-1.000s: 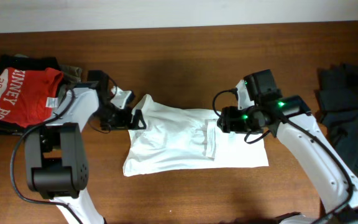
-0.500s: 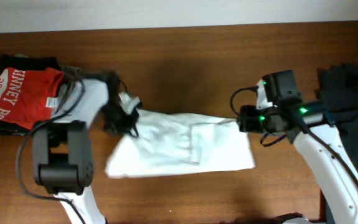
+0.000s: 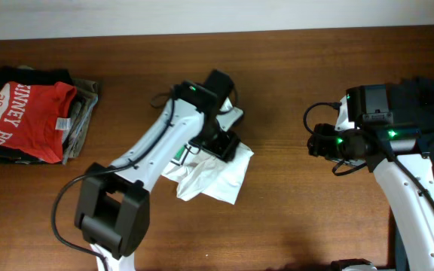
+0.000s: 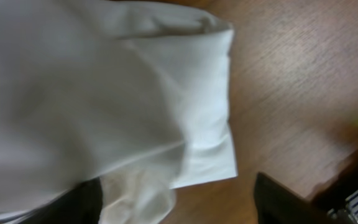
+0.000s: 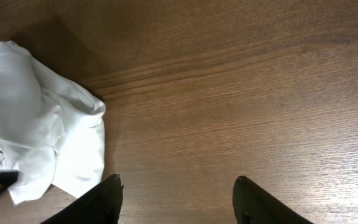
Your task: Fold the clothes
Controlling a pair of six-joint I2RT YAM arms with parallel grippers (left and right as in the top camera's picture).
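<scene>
A: Left gripper (image 3: 222, 144), state?
B: Released. In the left wrist view its two dark fingers (image 4: 291, 202) sit far apart at the bottom edge. White fabric drapes over the left-hand one. The other is bare, with wood showing beside it. Nothing is pinched between them.

A: Location of the white shirt (image 3: 211, 177)?
B: On the table (image 3: 292, 218), near the centre, bunched into a crumpled heap. The left gripper sits directly over the heap's upper edge. One hemmed corner lies flat on the wood.

A: Right gripper (image 5: 178, 196)?
B: Spread wide and holding nothing. Only bare wood shows between its fingertips. It hangs over the table well to the right of the shirt, apart from it. The heap appears only at the left edge of its wrist view.

A: Other items?
B: A red shirt with white lettering (image 3: 21, 113) lies folded on a stack at the far left. Dark clothes (image 3: 428, 98) lie at the far right edge.
</scene>
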